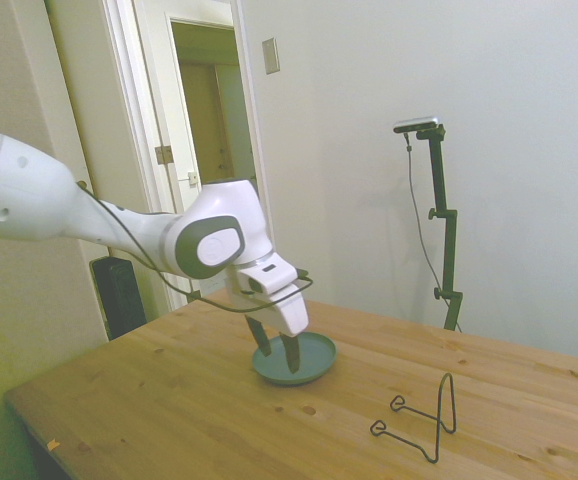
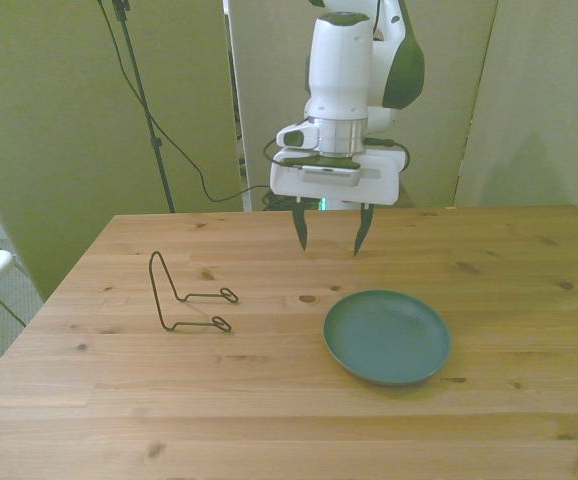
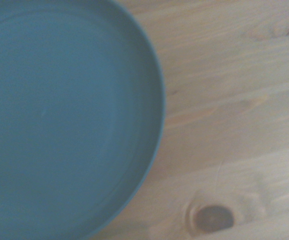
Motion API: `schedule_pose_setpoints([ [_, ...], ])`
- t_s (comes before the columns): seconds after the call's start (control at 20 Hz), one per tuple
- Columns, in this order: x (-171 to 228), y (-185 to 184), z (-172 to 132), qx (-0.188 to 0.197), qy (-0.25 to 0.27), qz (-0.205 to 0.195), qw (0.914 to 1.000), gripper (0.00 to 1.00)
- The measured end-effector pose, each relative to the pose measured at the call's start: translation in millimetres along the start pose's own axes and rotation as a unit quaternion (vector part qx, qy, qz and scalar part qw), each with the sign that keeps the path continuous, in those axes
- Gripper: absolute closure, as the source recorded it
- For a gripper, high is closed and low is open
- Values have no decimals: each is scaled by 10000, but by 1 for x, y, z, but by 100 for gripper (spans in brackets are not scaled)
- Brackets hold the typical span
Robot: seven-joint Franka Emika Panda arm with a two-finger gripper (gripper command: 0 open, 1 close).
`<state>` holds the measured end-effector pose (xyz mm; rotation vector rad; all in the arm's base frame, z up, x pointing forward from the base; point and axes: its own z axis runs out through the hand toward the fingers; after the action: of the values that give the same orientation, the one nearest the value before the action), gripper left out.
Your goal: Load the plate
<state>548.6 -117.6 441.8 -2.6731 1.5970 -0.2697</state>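
Even, soft indoor light, moderately bright; no glare. Faint soft shadows under the plate (image 2: 387,336) and wire stand (image 2: 184,295) on the table (image 2: 269,400). Side and front views slightly grainy, yellowish cast at edges. Wrist view soft, out of focus.
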Motion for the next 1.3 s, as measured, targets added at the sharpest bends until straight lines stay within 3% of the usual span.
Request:
schedule_pose_setpoints([
  [0.35,50,-12,24,187,-252,452,9985,0],
  [0.8,52,-13,54,518,-951,315,9936,0],
  [1.1,51,-27,70,602,-1117,118,9918,0],
  [1.3,49,-39,84,758,-1230,186,9893,0],
])
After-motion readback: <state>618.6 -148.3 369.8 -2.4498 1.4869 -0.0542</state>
